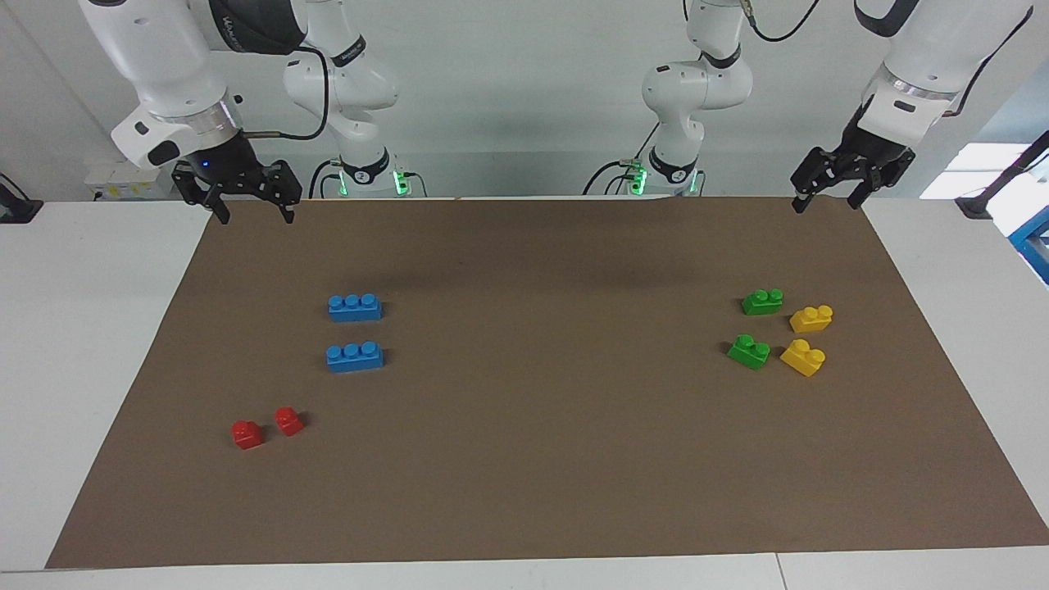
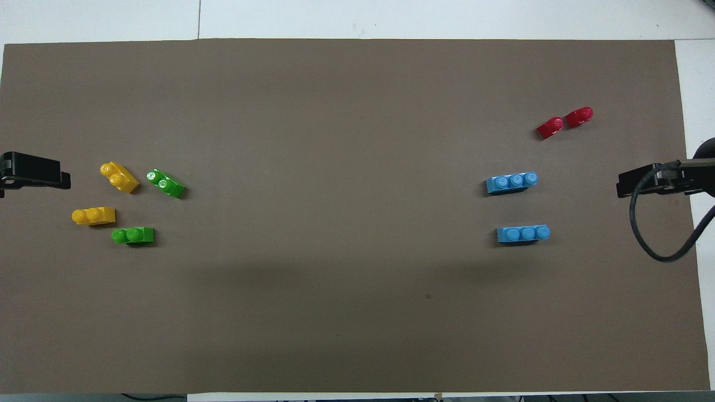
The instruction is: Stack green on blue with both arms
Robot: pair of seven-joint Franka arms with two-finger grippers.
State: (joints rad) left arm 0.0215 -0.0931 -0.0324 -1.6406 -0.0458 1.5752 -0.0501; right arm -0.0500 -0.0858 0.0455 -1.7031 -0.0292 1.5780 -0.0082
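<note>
Two green bricks lie on the brown mat toward the left arm's end: one nearer to the robots [image 1: 762, 301] [image 2: 133, 235], one farther [image 1: 749, 351] [image 2: 166, 183]. Two blue bricks lie toward the right arm's end: one nearer [image 1: 354, 307] [image 2: 523, 233], one farther [image 1: 354, 357] [image 2: 511, 182]. My left gripper [image 1: 826, 205] [image 2: 33, 170] hangs open and empty over the middle of the mat's end near its base. My right gripper [image 1: 256, 218] [image 2: 648, 181] hangs open and empty over the middle of the mat's other end. Both arms wait, well apart from the bricks.
Two yellow two-stud bricks [image 1: 811, 318] [image 1: 803, 357] lie beside the green ones, toward the table's end. Two small red bricks [image 1: 247, 433] [image 1: 288, 420] lie farther from the robots than the blue ones. The brown mat [image 1: 524, 459] covers most of the white table.
</note>
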